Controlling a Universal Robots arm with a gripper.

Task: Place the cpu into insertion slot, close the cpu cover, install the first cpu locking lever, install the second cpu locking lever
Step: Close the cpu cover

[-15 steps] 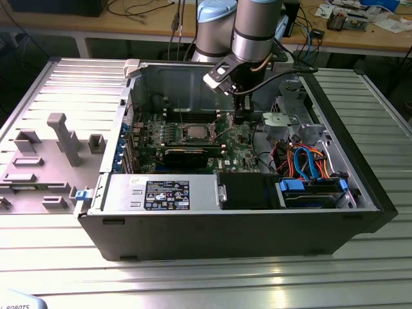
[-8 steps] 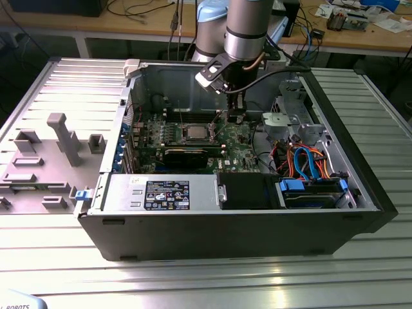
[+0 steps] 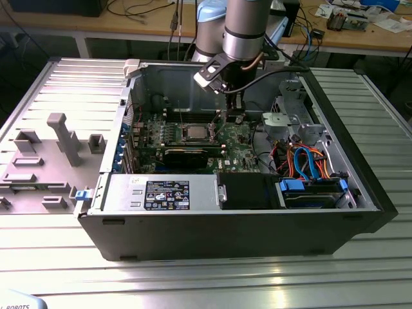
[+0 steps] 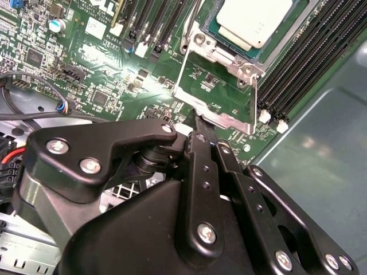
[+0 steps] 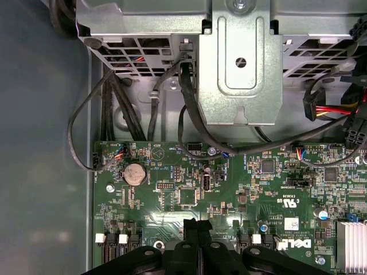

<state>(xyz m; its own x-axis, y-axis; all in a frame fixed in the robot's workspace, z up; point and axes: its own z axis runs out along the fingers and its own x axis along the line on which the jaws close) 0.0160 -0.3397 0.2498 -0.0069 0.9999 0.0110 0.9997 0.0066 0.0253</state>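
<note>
Cpu [image 4: 255, 17] sits in slot [image 4: 223, 55]: step 1 done. Cover [image 4: 221, 118] open, off the chip. Tool [image 4: 200, 123] pressed together, tip at cover's free edge. Left: cover, 2 levers.

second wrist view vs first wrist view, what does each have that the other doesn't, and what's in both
Second wrist view: the cpu sitting in the slot, the cover lying open on the gripper's side of it, and the memory slots.
First wrist view: a coin battery, a metal bracket and black cables running beneath it.
Both wrist views: the gripper, fingers together, above the green board.
</note>
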